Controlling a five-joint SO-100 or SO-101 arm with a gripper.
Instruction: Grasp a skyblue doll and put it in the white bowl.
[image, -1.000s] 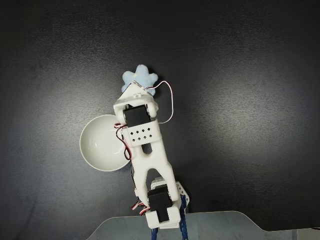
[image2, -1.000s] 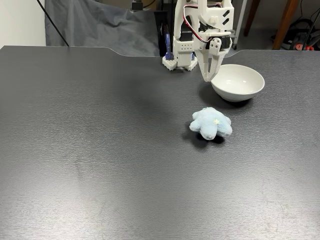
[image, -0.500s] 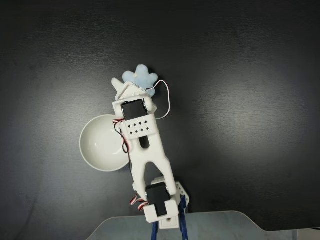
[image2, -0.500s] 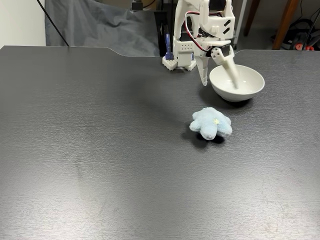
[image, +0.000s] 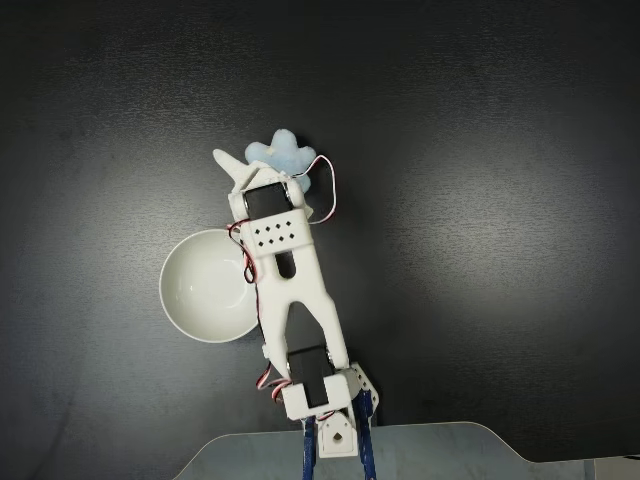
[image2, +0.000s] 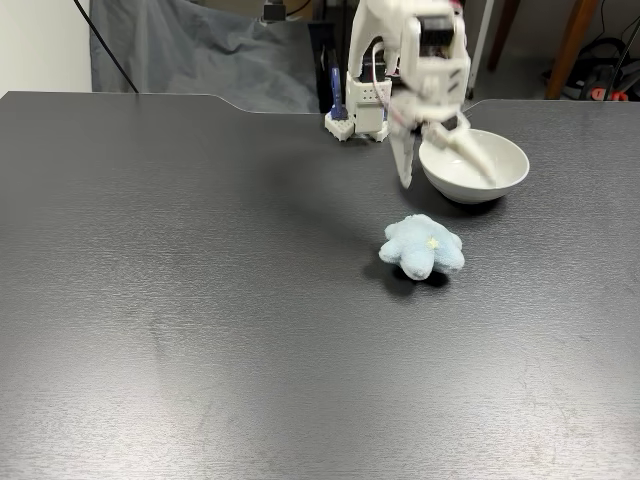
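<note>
Skyblue doll: flat on dark bench, just in front of white bowl, apart from it. Pincer: jaws spread wide, empty, raised above the doll. Broad bare bench surrounds the doll toward the near edge.

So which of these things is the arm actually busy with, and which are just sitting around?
Part of the job:
- skyblue doll, lying on the table
- white bowl, empty
- gripper, jaws spread, above and behind the doll

Just there:
- dark table
- grey cloth behind the table
- wooden legs at the back
</note>
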